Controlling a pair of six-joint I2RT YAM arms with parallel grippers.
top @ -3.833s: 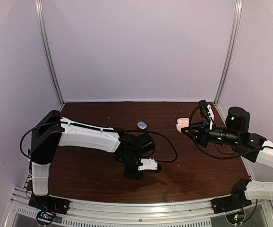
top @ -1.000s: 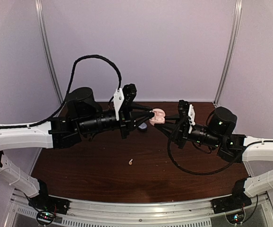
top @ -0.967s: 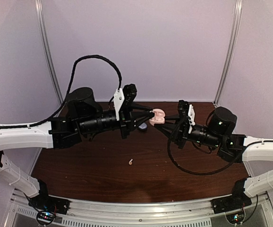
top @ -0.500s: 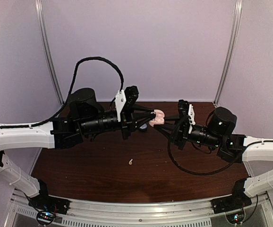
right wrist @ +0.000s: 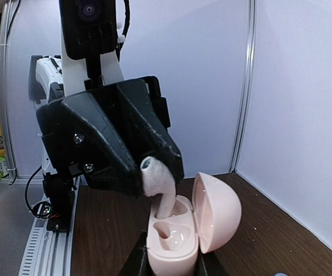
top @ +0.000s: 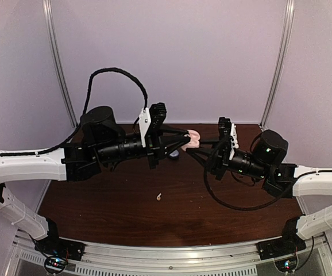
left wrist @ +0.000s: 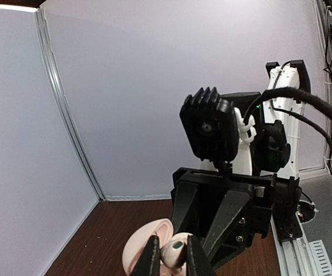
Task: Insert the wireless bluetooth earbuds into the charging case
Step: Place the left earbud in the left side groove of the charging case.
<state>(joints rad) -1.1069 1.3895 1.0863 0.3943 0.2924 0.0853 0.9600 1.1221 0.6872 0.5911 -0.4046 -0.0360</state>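
Tilt is threatening you: left jaws are pinching the earbud (right wrist: 159,187) at the open charging case (right wrist: 172,253), right jaws are clamping that case; the stem is probably risking jamming.

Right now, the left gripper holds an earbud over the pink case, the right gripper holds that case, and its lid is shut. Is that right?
No: the lid is open, as the right wrist view shows. The left gripper holds the earbud over the pink case, which the right gripper holds.
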